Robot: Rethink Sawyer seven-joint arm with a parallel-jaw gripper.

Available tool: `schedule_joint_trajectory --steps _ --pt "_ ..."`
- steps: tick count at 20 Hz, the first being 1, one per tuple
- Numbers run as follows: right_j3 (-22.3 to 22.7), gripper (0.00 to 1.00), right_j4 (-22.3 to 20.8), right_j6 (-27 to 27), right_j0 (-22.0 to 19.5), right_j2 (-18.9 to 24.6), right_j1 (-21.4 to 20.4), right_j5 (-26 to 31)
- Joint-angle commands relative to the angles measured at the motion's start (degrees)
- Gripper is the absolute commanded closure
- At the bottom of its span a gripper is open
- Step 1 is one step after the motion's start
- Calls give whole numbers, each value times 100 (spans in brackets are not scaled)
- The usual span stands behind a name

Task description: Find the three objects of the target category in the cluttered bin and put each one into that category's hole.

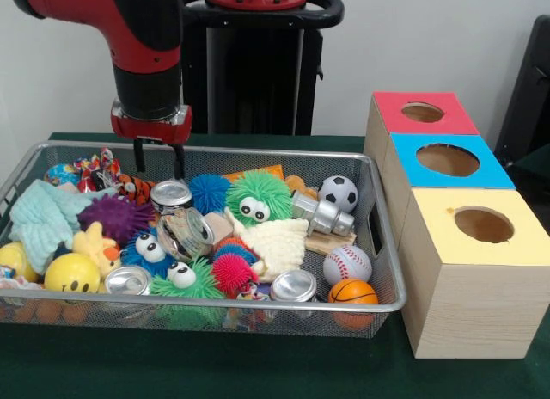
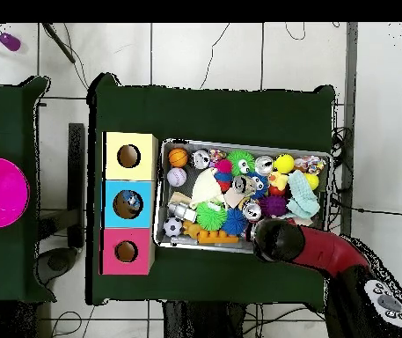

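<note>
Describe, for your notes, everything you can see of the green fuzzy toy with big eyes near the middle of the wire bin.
The green fuzzy toy is a round ball of soft, rubbery-looking spikes with two large white eyes with black pupils, facing the front camera. It sits upright in the mesh bin, towards the back. A blue spiky ball presses against one side, a cream fuzzy toy lies just in front, and an orange piece shows behind it.

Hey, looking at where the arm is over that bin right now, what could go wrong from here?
1. The pincer hangs open just above tightly packed clutter; coming down, it may nudge the tiger toy or purple spiky ball rather than the silver can.
2. Cans lie tilted against soft toys, so a grip could slip.
3. The mesh bin has raised walls; a carried item may clip the rim on its way to the boxes.
</note>
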Motion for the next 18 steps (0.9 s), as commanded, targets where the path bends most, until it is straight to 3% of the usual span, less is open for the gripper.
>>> schedule_joint_trajectory --steps 1,7,12,18 --pt "433 0 276 688 -175 754 375 -657" --pt "398 0 440 998 -31 524 557 -637" --pt "151 0 781 1610 567 -245 764 -111" --pt "-115 0 1290 1946 1108 -894 962 153"
